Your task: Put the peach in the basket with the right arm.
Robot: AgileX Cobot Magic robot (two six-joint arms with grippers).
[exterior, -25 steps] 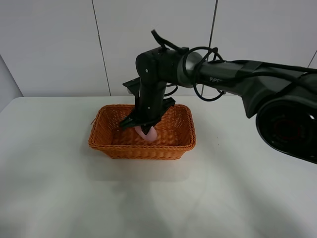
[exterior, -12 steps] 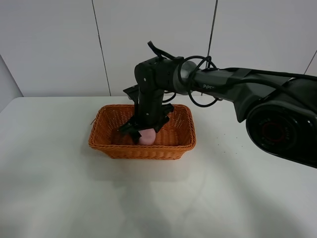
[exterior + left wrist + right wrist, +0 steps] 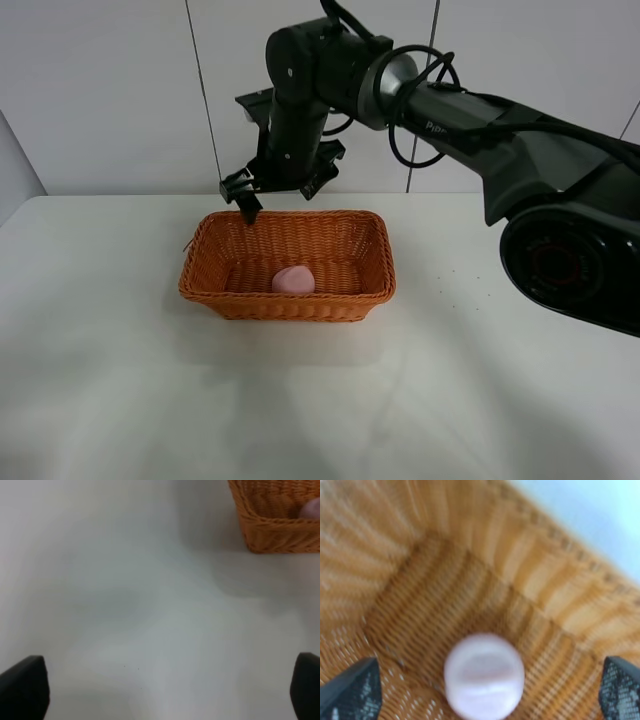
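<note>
The pale pink peach (image 3: pixel 294 279) lies loose on the floor of the orange-brown wicker basket (image 3: pixel 288 302), near its front wall. The black right arm (image 3: pixel 440 100) reaches in from the right, and its gripper (image 3: pixel 279 197) hangs open above the basket's back rim, well clear of the fruit. In the right wrist view the peach (image 3: pixel 484 676) sits on the weave (image 3: pixel 435 595), below and between the spread fingertips (image 3: pixel 351 690). The left gripper (image 3: pixel 160 687) is open over bare table, with a corner of the basket (image 3: pixel 280 527) ahead of it.
A white table (image 3: pixel 120 400) carries the basket, and a white panelled wall (image 3: pixel 110 90) stands right behind it. The right arm's large base joint (image 3: pixel 575 265) fills the right edge of the high view. The left arm does not show there.
The right gripper let go of the peach inside the basket, then rose and drew back above the rear rim. The peach now rests on the basket floor.
</note>
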